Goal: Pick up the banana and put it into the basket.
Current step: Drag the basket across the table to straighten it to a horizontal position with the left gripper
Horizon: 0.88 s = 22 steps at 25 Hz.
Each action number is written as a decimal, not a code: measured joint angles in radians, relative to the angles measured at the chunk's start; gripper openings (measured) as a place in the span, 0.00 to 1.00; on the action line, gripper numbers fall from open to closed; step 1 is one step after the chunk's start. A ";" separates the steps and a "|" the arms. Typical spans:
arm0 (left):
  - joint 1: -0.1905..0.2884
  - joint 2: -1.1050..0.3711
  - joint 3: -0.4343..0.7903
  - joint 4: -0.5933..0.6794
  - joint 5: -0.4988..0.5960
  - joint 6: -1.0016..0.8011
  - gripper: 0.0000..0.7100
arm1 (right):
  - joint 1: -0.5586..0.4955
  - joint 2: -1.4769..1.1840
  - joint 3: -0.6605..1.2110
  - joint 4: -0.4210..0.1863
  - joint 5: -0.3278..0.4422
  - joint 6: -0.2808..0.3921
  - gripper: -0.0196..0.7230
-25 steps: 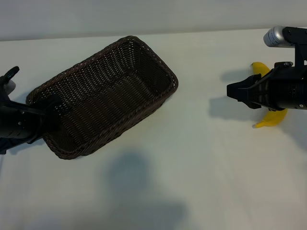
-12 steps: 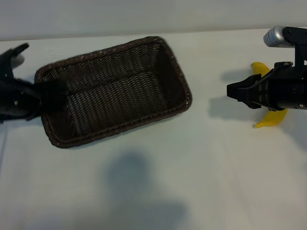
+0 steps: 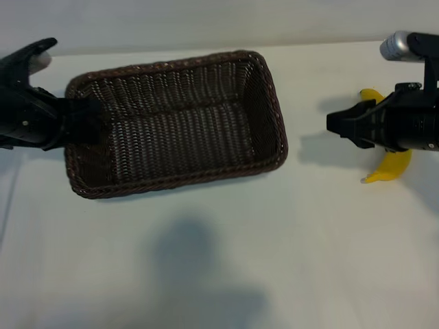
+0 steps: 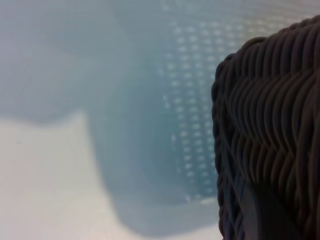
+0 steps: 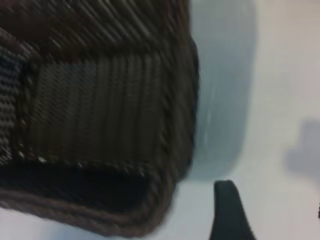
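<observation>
— Two pincers, one fruit. Which of mine is nearer the banana [image 3: 388,166]?

— My right pincer [image 3: 334,125], easily. It hovers with jaws apart and empty, and the banana lies on the surface [image 3: 219,260] just behind and under that arm, partly hidden by it.

— And its long axis?

— Curved, running roughly away from the camera, one tip peeking out above the arm, the other below.

— Your left pincer [image 3: 75,127]?

— Clamped on the basket [image 3: 264,110] at its short rim, well apart from the fruit. So I judge the right must back up and drop.
</observation>
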<state>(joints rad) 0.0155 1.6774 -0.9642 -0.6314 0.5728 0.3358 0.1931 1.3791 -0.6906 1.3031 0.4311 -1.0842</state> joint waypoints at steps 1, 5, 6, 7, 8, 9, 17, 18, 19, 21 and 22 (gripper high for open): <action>-0.011 0.018 -0.009 0.000 0.000 0.005 0.22 | 0.000 0.000 -0.005 0.003 0.000 0.000 0.61; -0.087 0.106 -0.064 0.000 0.000 0.018 0.22 | 0.000 0.000 -0.011 0.013 -0.002 0.000 0.61; -0.105 0.128 -0.080 0.000 0.003 0.018 0.22 | 0.000 0.000 -0.011 0.013 -0.002 0.000 0.61; -0.120 0.151 -0.100 0.000 0.005 0.017 0.22 | 0.000 0.000 -0.011 0.013 -0.003 0.000 0.61; -0.130 0.169 -0.119 0.000 0.010 0.012 0.22 | 0.000 0.000 -0.011 0.015 -0.004 0.000 0.61; -0.139 0.189 -0.133 0.000 0.016 0.003 0.22 | 0.000 0.000 -0.011 0.015 -0.005 0.000 0.61; -0.147 0.245 -0.172 -0.001 0.044 -0.049 0.22 | 0.000 0.000 -0.011 0.019 -0.007 0.000 0.61; -0.147 0.246 -0.172 -0.001 0.045 -0.051 0.22 | 0.000 0.000 -0.011 0.020 -0.009 0.000 0.61; -0.147 0.246 -0.172 -0.001 0.046 -0.051 0.22 | 0.000 0.000 -0.011 0.020 -0.010 0.000 0.61; -0.147 0.246 -0.172 -0.001 0.050 -0.051 0.22 | 0.000 0.000 -0.011 0.020 -0.012 0.000 0.61; -0.147 0.246 -0.172 -0.001 0.051 -0.052 0.22 | 0.000 0.000 -0.011 0.021 -0.013 0.000 0.61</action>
<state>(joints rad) -0.1317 1.9234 -1.1363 -0.6323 0.6235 0.2842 0.1931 1.3791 -0.7015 1.3239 0.4180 -1.0842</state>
